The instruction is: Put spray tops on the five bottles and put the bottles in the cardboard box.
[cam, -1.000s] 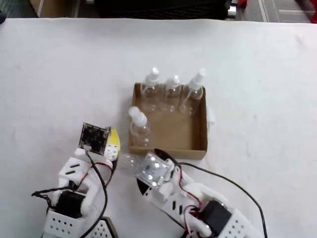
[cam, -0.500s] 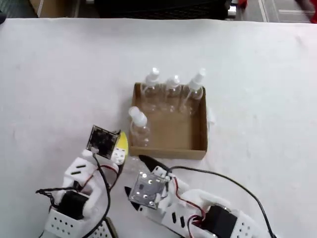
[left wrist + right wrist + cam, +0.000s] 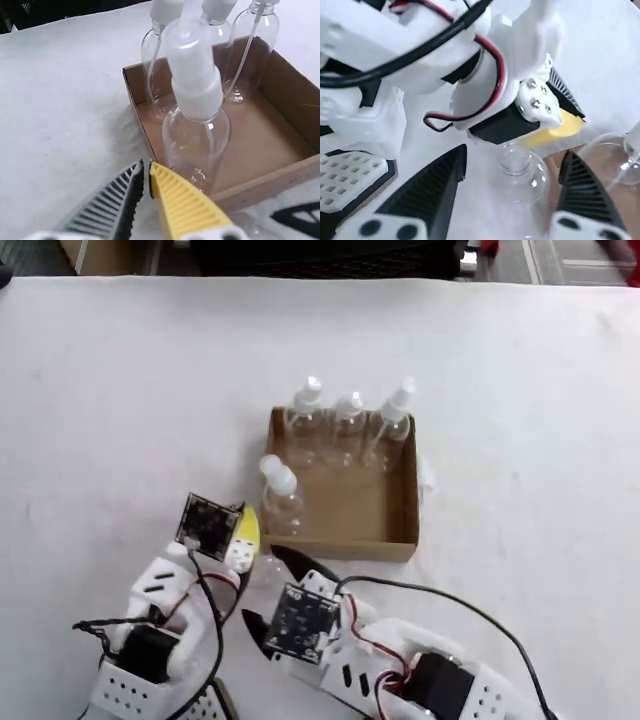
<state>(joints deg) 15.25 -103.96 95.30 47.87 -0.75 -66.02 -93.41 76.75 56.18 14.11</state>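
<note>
Four capped bottles (image 3: 345,430) stand in the cardboard box (image 3: 405,502); the uncapped bottle (image 3: 520,172) sits just outside its near wall. Right gripper (image 3: 516,155) has swung over, jaws wide around that bottle, and left gripper (image 3: 146,166) is closed and empty.

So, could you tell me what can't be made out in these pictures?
- Uncapped bottle: in the high view it is faint and partly under the right gripper, so upright or lying is unclear. In the right wrist view its base is cut off by the edge.
- Three back bottles: in the left wrist view their tops are cut off by the edge.
- White bit beside the box: in the high view, too small to identify.
</note>
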